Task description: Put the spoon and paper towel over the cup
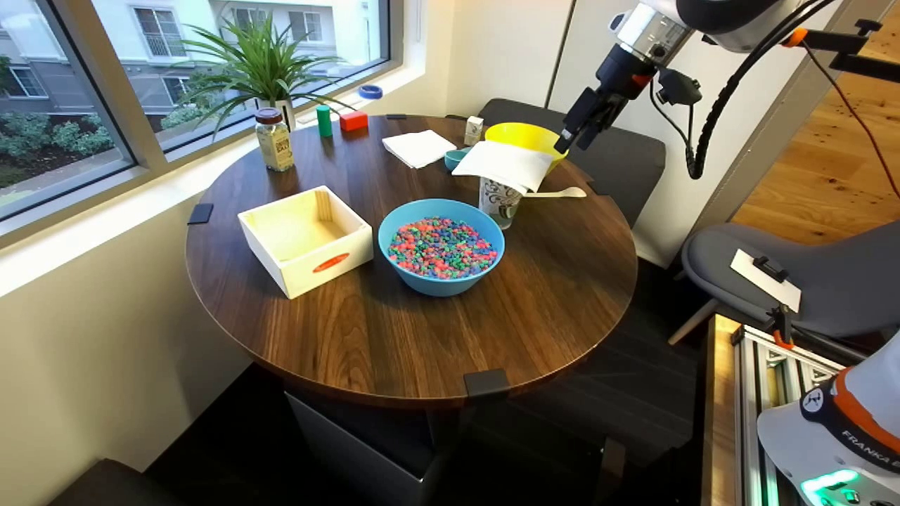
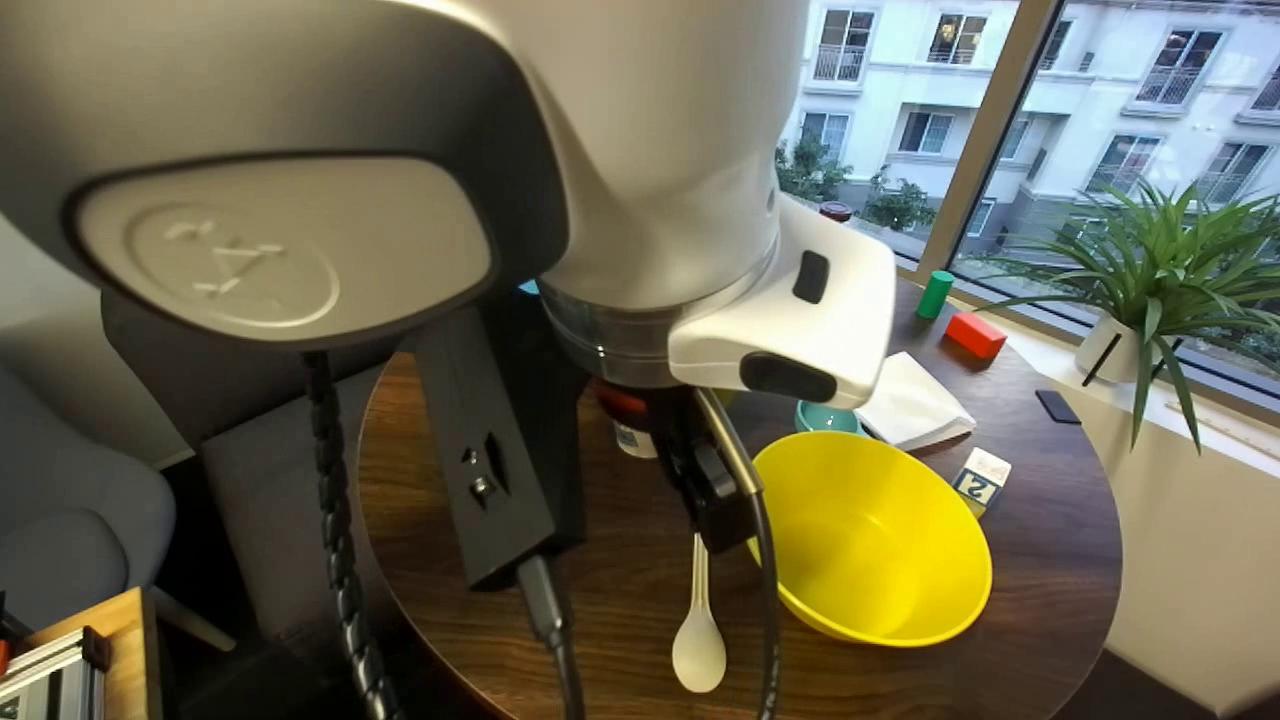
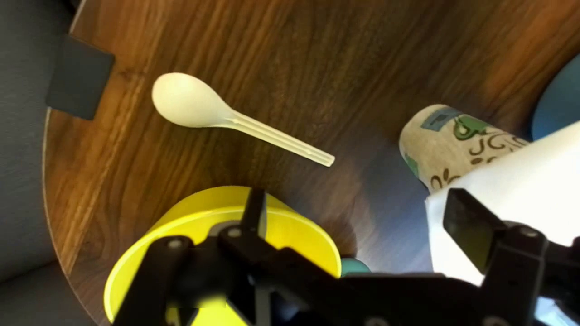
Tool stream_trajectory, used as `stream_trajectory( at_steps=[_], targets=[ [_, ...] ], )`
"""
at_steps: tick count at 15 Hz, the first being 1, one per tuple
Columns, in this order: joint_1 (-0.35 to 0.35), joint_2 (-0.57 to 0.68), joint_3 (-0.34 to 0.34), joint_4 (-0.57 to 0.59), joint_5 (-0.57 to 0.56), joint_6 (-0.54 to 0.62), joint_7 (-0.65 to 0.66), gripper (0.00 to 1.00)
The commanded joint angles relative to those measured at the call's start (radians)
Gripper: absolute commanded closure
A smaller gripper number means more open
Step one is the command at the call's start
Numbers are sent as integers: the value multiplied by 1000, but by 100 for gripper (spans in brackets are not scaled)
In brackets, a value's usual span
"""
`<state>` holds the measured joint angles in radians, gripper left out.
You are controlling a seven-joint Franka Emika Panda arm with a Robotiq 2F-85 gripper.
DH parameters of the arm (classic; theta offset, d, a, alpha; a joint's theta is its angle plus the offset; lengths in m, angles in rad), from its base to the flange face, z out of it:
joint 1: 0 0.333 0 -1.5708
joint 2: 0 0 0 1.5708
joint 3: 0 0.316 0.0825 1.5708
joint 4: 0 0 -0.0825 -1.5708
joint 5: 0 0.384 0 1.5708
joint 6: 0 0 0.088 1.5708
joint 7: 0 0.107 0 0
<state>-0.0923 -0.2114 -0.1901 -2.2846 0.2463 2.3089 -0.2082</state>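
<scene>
Just right of centre in an exterior view, the cup (image 1: 499, 204) is standing on the table (image 1: 351, 337), with the paper towel (image 1: 503, 163) lying across its top and jutting out past its sides. The spoon (image 3: 247, 123) is lying on the table in the upper left of the wrist view, its rounded end pointing left and its handle pointing to the lower right, apart from both the cup and the paper towel. The jaws are standing wide apart along the bottom of that view, holding nothing; in an exterior view the arm (image 1: 654, 35) is hanging them at the upper right, clear of the paper towel. A yellow bowl (image 2: 870, 560) is sitting near the spoon. In an exterior view, a blue bowl (image 1: 439, 285) of coloured pieces (image 1: 443, 249) is standing just left of the cup, and a pale box (image 1: 309, 274) is sitting further left.
</scene>
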Motion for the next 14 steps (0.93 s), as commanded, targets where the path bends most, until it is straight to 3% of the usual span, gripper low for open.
stream_trajectory(
  at_steps=[1, 2, 14],
  targets=[
    [-6, -37, 20, -44, -108, -5, -41, 0],
    [-5, -5, 8, -10, -62, -2, -16, 0],
    [-6, 10, 4, -66, -89, 25, -74, 0]
  ],
)
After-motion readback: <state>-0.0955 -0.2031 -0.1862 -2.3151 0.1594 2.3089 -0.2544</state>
